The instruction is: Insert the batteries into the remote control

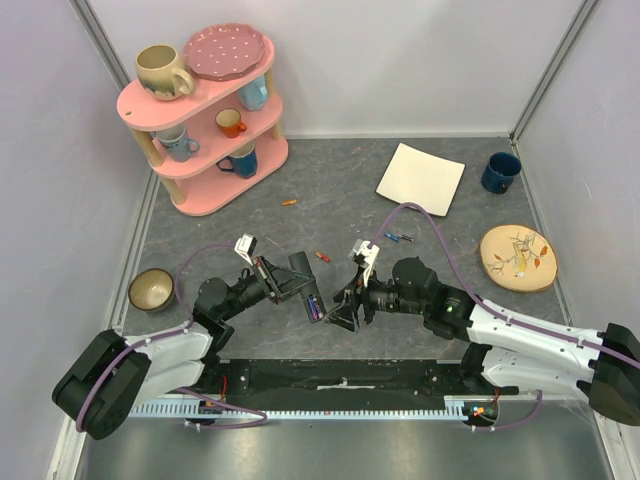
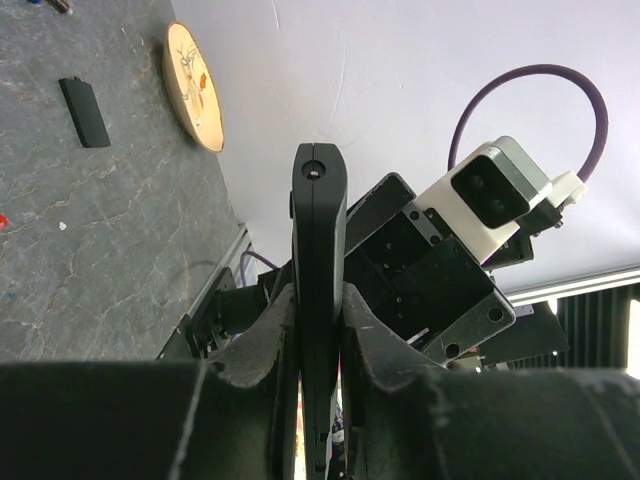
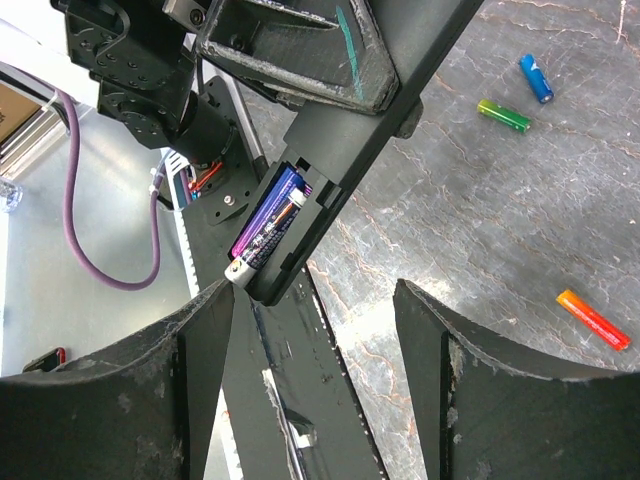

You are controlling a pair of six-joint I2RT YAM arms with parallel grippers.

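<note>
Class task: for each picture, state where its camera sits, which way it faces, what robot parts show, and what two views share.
Top external: above and behind, looking down on the table; both arms show.
Left wrist: on the left arm, looking along its fingers, shut on the remote control.
Right wrist: on the right arm, looking between its open fingers at the purple battery.
Shared: the remote control.

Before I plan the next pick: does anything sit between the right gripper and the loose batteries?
Nothing visible: the orange battery lies on bare table beside the open right gripper; the remote control is on its other side.
</note>
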